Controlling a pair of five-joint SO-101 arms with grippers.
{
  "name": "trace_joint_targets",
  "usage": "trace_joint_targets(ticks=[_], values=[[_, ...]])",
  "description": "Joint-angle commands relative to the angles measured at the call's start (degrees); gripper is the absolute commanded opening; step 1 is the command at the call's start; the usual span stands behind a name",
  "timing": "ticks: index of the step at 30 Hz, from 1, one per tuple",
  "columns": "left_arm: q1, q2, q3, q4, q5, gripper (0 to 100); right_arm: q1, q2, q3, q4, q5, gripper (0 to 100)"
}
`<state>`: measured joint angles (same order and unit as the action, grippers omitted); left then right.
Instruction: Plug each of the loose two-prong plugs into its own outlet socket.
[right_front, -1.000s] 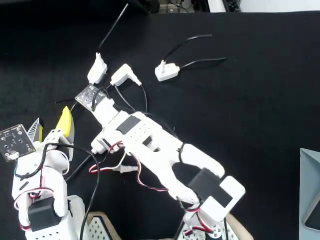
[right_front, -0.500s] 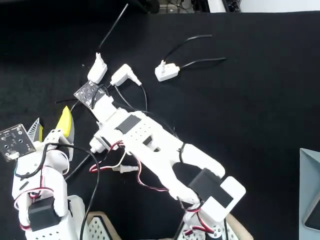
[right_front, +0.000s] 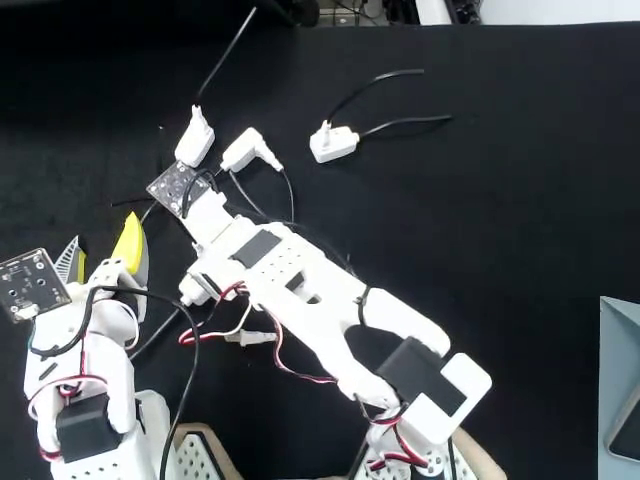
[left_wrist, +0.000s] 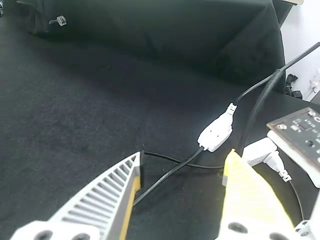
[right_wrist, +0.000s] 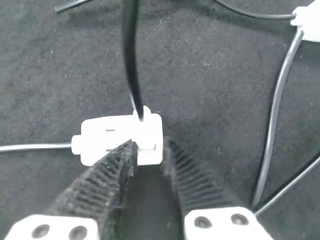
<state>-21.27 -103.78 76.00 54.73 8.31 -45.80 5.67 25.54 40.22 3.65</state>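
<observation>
A white plug block (right_wrist: 120, 136) with a black cable lies on the black cloth. My right gripper (right_wrist: 149, 146) stands over it, its black fingers a little apart with the block's near end between the tips; contact is unclear. In the high view this block (right_front: 194, 138) is hidden under the right arm. A second white plug (right_front: 246, 150) lies beside it and a third (right_front: 333, 142) farther right. My left gripper (left_wrist: 182, 170) hangs wide open and holds nothing, a short way back from the first block (left_wrist: 216, 132).
Black cables (right_front: 385, 85) trail from the plugs across the cloth, and one (left_wrist: 170, 172) runs between the left fingers. The right arm (right_front: 320, 300) lies diagonally over the table's middle. A grey bin (right_front: 620, 380) stands at the right edge.
The right arm has crept a little farther toward the plug block at the far left. The left arm and the plugs have not moved.
</observation>
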Motion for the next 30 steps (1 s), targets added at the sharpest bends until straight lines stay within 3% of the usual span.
trace_joint_targets(ticks=[1, 10, 16, 19, 30], values=[[-0.5, -0.3, -0.2, 0.0, 0.2, 26, -0.7, -2.8, -5.0, 2.3, -2.9, 15.6], [-0.5, -0.3, -0.2, 0.0, 0.2, 26, -0.7, -2.8, -5.8, 2.5, -3.1, 15.0], [-0.5, -0.3, -0.2, 0.0, 0.2, 26, -0.7, -2.7, -5.4, 0.0, -1.3, 1.0], [-0.6, -0.3, 0.0, 0.0, 0.2, 26, -0.7, -2.5, -3.5, -0.2, 2.2, 1.2], [-0.5, -0.3, 0.6, -0.4, 0.2, 26, 1.6, 2.4, 1.1, 0.0, 2.7, 1.2]])
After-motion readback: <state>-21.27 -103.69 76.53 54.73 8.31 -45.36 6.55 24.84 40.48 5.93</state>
